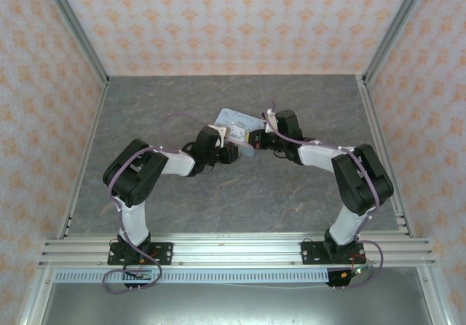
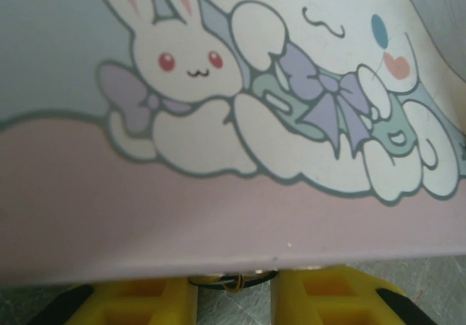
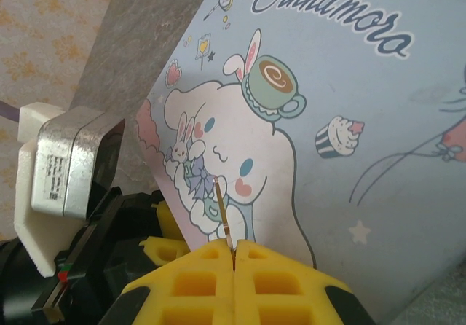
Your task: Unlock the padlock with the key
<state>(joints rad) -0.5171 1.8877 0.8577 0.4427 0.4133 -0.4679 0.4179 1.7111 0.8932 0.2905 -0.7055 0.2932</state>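
A pale blue cartoon-printed tin (image 1: 237, 124) lies mid-table with both grippers at its near edge. My right gripper (image 3: 234, 248) is shut on the key (image 3: 224, 212), whose thin brass blade sticks up over the tin's lid (image 3: 349, 121). My left gripper (image 2: 234, 296) has its yellow fingers (image 2: 145, 303) a little apart, their tips hidden under the tin's pink edge (image 2: 218, 223). A small dark piece with a brass glint, the padlock (image 2: 233, 281), spans the gap between them, mostly hidden by the tin. Touch with the fingers is unclear.
Grey stone-patterned tabletop (image 1: 218, 194) with patterned walls on three sides and a metal rail (image 1: 233, 248) at the near edge. The left arm's wrist camera housing (image 3: 69, 168) sits close to the left of my right gripper. The two arms nearly meet over the tin.
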